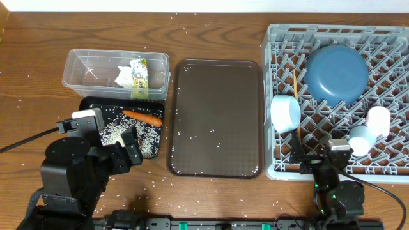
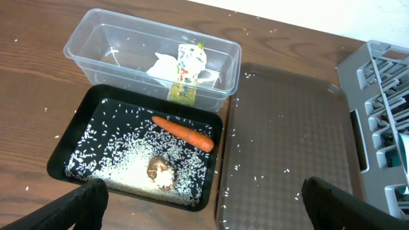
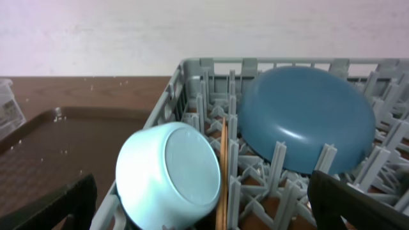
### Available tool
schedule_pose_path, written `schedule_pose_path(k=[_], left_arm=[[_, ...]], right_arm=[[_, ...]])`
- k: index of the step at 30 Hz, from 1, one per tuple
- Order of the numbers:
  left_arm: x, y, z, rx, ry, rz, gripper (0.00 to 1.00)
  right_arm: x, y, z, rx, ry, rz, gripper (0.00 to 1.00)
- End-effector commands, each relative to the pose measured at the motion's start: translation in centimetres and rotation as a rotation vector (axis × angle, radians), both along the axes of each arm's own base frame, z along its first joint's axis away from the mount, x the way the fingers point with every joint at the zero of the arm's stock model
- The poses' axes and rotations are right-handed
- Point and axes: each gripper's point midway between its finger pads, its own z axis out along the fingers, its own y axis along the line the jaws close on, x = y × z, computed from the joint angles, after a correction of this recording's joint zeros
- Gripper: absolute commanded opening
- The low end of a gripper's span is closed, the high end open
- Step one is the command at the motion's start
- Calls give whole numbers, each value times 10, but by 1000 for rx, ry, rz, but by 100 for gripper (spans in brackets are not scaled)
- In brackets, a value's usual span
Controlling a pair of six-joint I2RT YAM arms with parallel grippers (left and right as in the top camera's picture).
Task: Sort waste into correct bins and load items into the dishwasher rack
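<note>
Wood-grain tabletop runs back to a pale wall. Nearest, the left gripper hangs with its fingers spread wide and empty over the near edge of the black tray. The right gripper is likewise wide apart and empty, at the near side of the dishwasher rack.

In the black tray lie rice grains, a brown food scrap and the carrot. The carrot's long axis lies crosswise, thick end toward the brown serving tray. Beyond, the clear tub holds the napkin and the wrapper.

In the rack the white bowl lies on its side, base toward the chopsticks. The chopsticks run near-to-far beside it, and the blue bowl leans farther back.
</note>
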Motion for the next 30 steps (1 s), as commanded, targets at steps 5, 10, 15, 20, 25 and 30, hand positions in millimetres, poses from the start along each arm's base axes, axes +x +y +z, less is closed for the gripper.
schedule_pose_path(k=[5,10,15,20,25,30], left_arm=[[0,0,1,-4,-3,4,98],[0,0,1,-4,-3,4,98],[0,0,1,-4,-2,4,98],[0,0,1,-4,-2,4,98],[0,0,1,-4,-2,4,98],[0,0,1,-4,-2,4,98]], right_arm=[[4,-3,-5,-5,-31,-11,99],[4,-3,-5,-5,-31,-11,99],[4,-3,-5,-6,-31,-11,99],[4,-3,-5,-5,-31,-11,99],[4,-3,-5,-5,-31,-11,99],[4,-3,-5,-6,-31,-11,99]])
